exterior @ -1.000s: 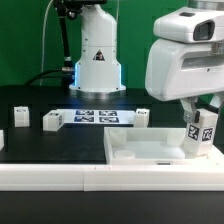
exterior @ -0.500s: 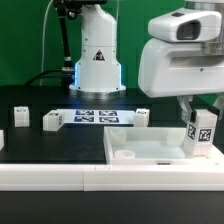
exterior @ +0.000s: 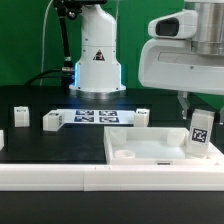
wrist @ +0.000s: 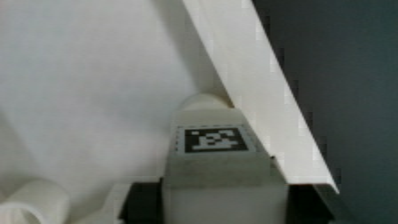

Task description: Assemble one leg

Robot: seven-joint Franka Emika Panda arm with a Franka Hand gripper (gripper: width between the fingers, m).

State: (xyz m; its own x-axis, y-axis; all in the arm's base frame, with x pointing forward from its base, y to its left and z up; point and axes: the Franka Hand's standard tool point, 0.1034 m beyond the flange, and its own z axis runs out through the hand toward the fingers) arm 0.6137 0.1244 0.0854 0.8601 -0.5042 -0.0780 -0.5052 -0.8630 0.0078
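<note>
My gripper [exterior: 197, 124] is shut on a white leg [exterior: 200, 134] whose black-and-white tag faces the camera. The leg is tilted, and its lower end is at the near right corner of the large white square panel [exterior: 140, 152]. In the wrist view the leg [wrist: 217, 150] fills the space between my dark fingers [wrist: 146, 200], and my gripper [wrist: 217, 205] holds it over the panel [wrist: 89, 90] beside the panel's raised rim [wrist: 240, 70]. I cannot tell whether the leg's end sits in a socket.
Three more loose legs lie on the black table: two on the exterior view's left [exterior: 20, 116] [exterior: 52, 121] and one behind the panel [exterior: 143, 117]. The marker board [exterior: 95, 117] lies in front of the robot base [exterior: 97, 60].
The arm's body has turned in place. The held leg has stayed at the panel's right corner and now leans more.
</note>
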